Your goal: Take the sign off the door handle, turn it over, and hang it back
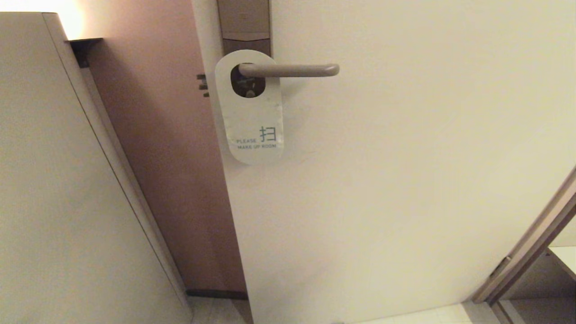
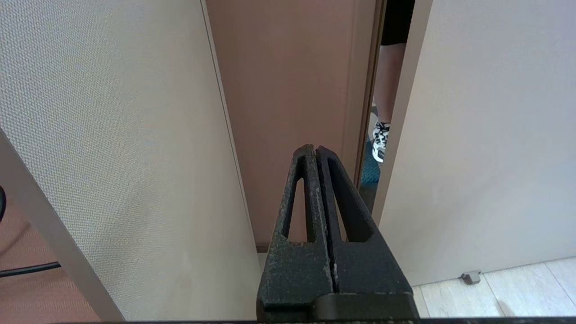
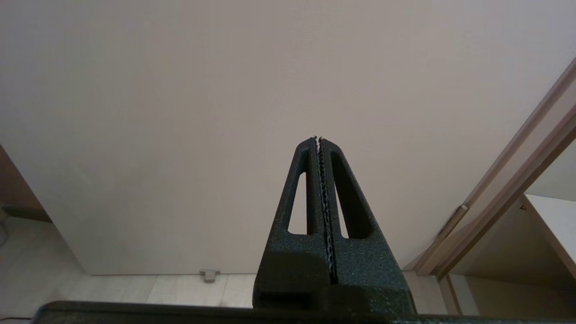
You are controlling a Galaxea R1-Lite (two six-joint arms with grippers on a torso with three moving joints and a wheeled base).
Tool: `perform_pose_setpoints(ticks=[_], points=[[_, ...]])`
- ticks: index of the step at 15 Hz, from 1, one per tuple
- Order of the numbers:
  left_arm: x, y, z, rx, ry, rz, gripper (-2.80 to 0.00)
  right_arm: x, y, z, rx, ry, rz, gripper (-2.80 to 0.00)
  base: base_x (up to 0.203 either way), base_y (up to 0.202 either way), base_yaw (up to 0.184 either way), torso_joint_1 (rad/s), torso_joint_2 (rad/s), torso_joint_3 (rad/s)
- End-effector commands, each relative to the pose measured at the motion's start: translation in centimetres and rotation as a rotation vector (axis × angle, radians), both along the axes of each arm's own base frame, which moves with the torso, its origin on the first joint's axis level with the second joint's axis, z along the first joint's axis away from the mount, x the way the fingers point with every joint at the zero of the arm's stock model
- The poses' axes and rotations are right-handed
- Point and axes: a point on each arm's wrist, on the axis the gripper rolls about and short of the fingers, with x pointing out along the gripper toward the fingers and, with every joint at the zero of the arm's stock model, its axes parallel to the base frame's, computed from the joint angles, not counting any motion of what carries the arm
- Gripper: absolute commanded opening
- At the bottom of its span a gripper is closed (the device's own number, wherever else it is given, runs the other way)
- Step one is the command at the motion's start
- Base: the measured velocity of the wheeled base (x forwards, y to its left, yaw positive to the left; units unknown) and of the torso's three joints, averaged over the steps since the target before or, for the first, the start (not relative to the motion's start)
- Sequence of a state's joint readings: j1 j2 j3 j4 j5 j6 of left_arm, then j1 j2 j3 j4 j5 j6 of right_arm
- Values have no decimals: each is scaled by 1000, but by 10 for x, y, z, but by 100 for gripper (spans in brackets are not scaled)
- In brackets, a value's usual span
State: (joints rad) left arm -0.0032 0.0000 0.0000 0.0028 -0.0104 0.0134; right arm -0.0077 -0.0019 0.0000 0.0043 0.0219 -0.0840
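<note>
The sign (image 1: 252, 121) hangs by its oval hole on the door handle (image 1: 290, 70), its off-white face with "PLEASE MAKE UP ROOM" towards me. The handle is a taupe lever on a brown backplate (image 1: 245, 27) at the top of the head view. Neither arm shows in the head view. My left gripper (image 2: 314, 148) is shut and empty, low down, pointing at the gap beside the door's edge. My right gripper (image 3: 319, 139) is shut and empty, facing the plain lower part of the door (image 3: 225, 112).
The cream door (image 1: 405, 180) stands ajar, with a brownish-pink wall panel (image 1: 162, 157) and a cream wall (image 1: 54, 180) to its left. A person's leg and sneaker (image 2: 380, 141) show through the gap. A door stop (image 3: 209, 274) sits on the floor. A door frame (image 1: 531, 243) lies at the right.
</note>
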Motion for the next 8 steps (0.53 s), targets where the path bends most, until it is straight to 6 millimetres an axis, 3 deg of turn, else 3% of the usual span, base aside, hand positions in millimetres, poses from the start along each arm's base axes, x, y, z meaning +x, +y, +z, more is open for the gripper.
perform_pose_setpoints(ticks=[1, 8], points=[[0, 0, 0, 0, 0, 0, -280, 0, 0, 0, -5, 2, 0, -280, 0, 0, 0, 0, 0, 0], [0, 0, 0, 0, 0, 0, -280, 0, 0, 0, 18, 2, -5, -280, 0, 0, 0, 0, 0, 0]])
